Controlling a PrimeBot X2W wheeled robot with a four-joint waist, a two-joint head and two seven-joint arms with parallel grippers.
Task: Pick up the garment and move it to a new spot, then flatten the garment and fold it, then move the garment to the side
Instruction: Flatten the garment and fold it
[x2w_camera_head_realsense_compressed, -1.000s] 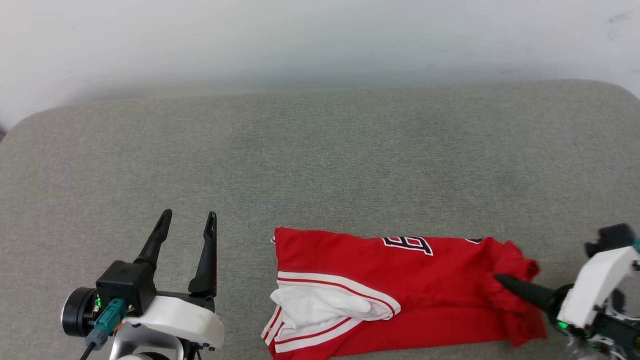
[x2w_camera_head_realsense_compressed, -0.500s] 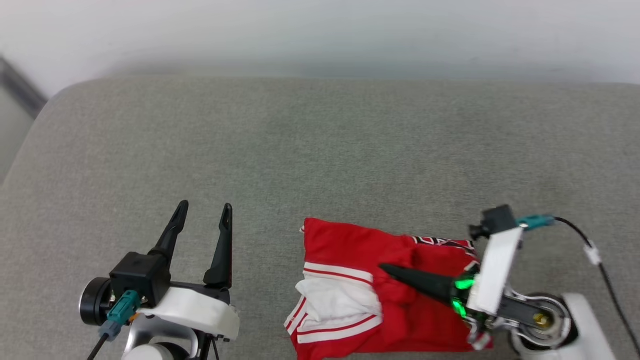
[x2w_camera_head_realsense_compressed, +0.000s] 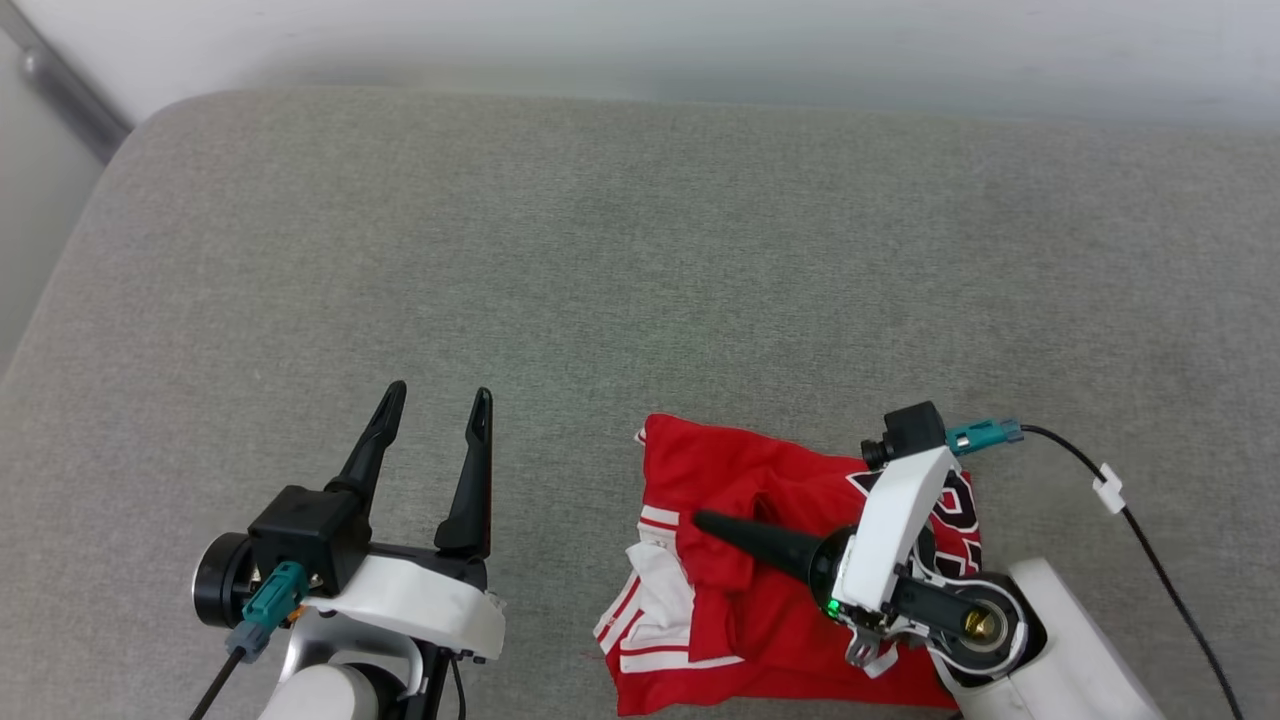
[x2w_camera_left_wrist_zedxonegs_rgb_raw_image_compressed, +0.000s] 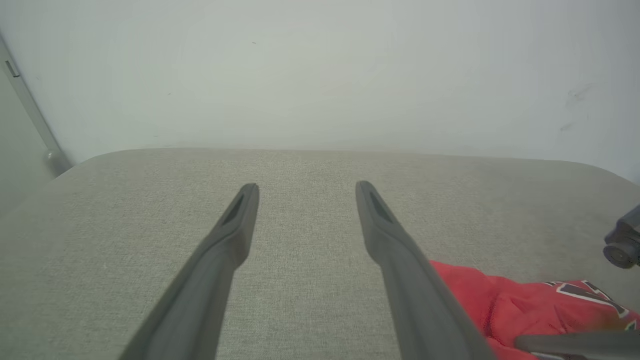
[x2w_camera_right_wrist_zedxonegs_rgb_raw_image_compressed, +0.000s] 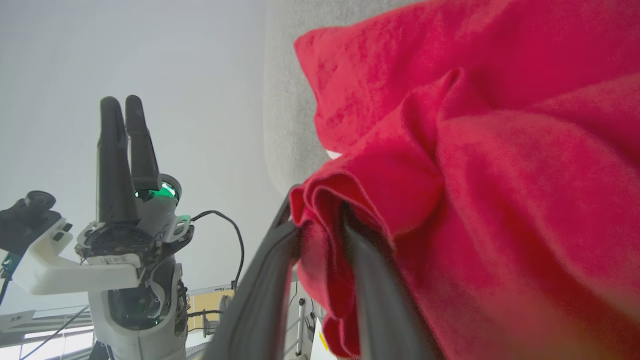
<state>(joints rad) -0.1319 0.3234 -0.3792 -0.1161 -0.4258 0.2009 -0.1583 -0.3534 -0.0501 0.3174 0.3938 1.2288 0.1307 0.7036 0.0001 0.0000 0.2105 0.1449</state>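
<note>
The red garment (x2w_camera_head_realsense_compressed: 740, 480) lies bunched on the grey cushion at the lower middle of the head view, its white striped end (x2w_camera_head_realsense_compressed: 655, 590) at the front left. My right gripper (x2w_camera_head_realsense_compressed: 700, 520) points left across it, lying over the doubled-up cloth. In the right wrist view a fold of the garment (x2w_camera_right_wrist_zedxonegs_rgb_raw_image_compressed: 500, 150) sits between the two fingers of the right gripper (x2w_camera_right_wrist_zedxonegs_rgb_raw_image_compressed: 320, 220), which stand slightly apart; cloth hides their tips. My left gripper (x2w_camera_head_realsense_compressed: 438, 400) stands open to the left of the garment, holding nothing. The left wrist view shows the left gripper (x2w_camera_left_wrist_zedxonegs_rgb_raw_image_compressed: 306, 187) over bare cushion, the garment (x2w_camera_left_wrist_zedxonegs_rgb_raw_image_compressed: 500, 300) at lower right.
The grey cushion (x2w_camera_head_realsense_compressed: 600, 250) stretches wide behind and to the left of the garment. Its rounded left edge (x2w_camera_head_realsense_compressed: 60, 280) drops off near a pale wall. A black cable (x2w_camera_head_realsense_compressed: 1110, 490) trails from my right wrist. My left gripper (x2w_camera_right_wrist_zedxonegs_rgb_raw_image_compressed: 122, 107) also appears in the right wrist view.
My right gripper has carried the garment's right end leftward over the rest, doubling it up. The head camera has turned, shifting the whole picture. The left gripper has stayed open.
</note>
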